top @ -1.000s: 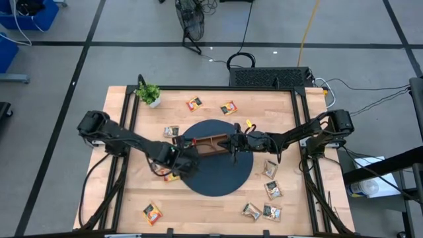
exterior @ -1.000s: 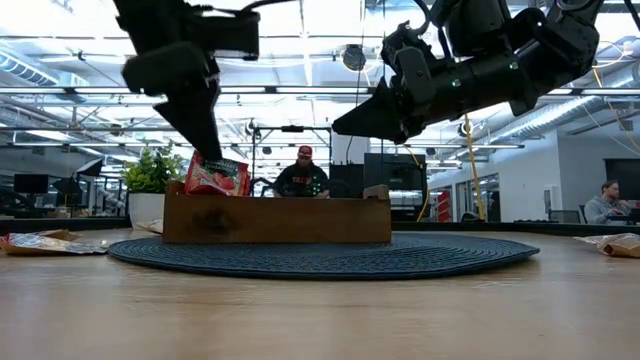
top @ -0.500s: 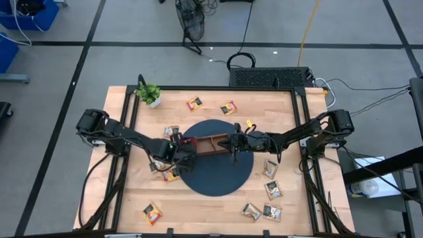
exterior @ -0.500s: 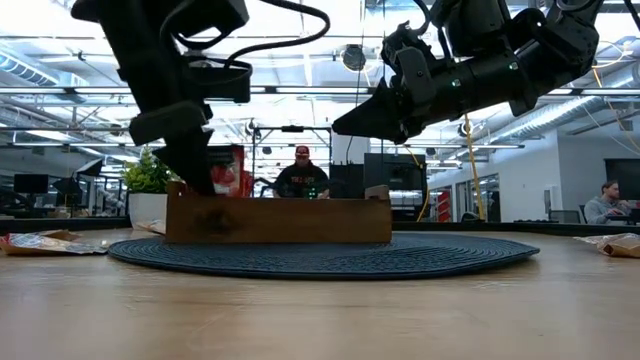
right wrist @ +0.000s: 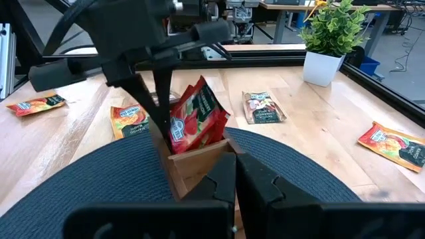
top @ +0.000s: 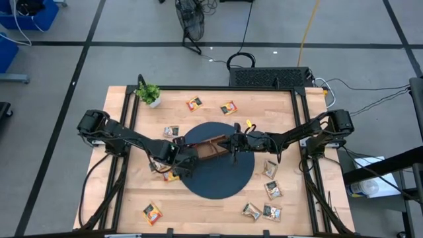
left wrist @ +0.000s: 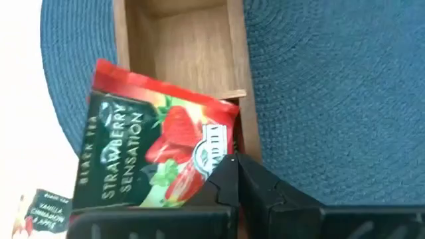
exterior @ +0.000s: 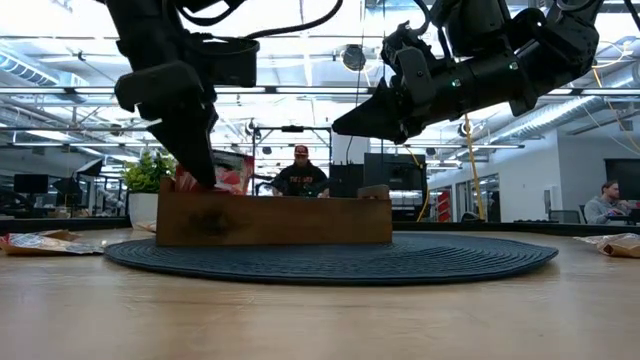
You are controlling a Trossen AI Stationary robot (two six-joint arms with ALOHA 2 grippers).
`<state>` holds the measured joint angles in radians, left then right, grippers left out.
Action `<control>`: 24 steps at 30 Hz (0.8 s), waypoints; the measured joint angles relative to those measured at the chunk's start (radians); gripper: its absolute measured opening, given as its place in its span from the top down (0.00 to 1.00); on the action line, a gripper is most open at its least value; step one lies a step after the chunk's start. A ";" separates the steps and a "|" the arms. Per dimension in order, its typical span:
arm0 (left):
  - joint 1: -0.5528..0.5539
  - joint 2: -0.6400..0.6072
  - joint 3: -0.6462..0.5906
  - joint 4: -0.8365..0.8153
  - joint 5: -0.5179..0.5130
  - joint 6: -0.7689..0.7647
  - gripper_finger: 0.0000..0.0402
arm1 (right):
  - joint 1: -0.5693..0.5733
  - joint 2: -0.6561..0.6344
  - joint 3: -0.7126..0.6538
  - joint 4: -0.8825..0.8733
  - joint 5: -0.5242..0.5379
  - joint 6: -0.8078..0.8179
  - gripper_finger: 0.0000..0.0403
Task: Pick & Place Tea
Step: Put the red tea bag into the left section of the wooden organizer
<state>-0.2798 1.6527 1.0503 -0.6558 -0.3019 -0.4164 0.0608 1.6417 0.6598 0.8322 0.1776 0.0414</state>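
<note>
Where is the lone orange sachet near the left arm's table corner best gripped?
Probably by one edge or corner, coming straight down from above: the orange sachet lies flat on the bare table with nothing beside it. The left gripper, shut on the red sachet at the tray, looks nearer.

wooden table [top: 211,205], round blue mat [top: 221,178], scattered tea sachets [top: 272,190], potted plant [top: 149,94]
</note>
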 joint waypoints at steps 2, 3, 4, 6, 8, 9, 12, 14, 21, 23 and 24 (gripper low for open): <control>0.000 0.000 0.008 -0.023 -0.003 0.000 0.98 | 0.000 0.000 0.000 0.000 0.000 0.000 1.00; 0.000 0.000 0.015 -0.033 -0.003 0.000 0.99 | 0.000 0.000 0.000 0.000 0.000 0.000 1.00; 0.000 0.000 0.024 -0.043 -0.005 0.000 0.99 | 0.000 0.000 0.000 0.000 0.000 0.000 1.00; 0.000 0.000 0.040 -0.059 -0.008 0.001 0.99 | 0.000 0.000 0.000 0.000 0.000 0.000 1.00; 0.000 0.000 0.046 -0.065 -0.014 0.009 0.98 | 0.000 0.000 0.000 0.000 0.000 0.000 1.00; 0.000 0.000 0.050 -0.065 -0.016 0.018 0.98 | 0.000 0.000 0.000 0.000 0.000 0.000 1.00; 0.002 -0.001 0.054 -0.054 -0.023 0.041 0.99 | 0.000 0.000 0.000 0.000 0.000 0.000 1.00; 0.008 -0.001 0.052 -0.055 -0.036 0.043 0.99 | 0.000 0.000 0.000 0.000 0.000 0.000 1.00; 0.046 0.084 0.032 -0.049 0.010 0.044 0.99 | 0.000 0.000 0.000 0.000 0.000 0.001 1.00; 0.049 0.117 0.033 -0.044 0.038 0.047 0.99 | 0.000 0.000 0.000 0.000 0.000 0.002 1.00; 0.049 0.131 0.035 -0.042 0.040 0.048 0.99 | 0.000 0.000 0.000 0.000 0.000 0.002 1.00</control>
<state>-0.2309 1.7838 1.0852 -0.6977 -0.2621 -0.3680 0.0608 1.6413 0.6598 0.8324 0.1776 0.0433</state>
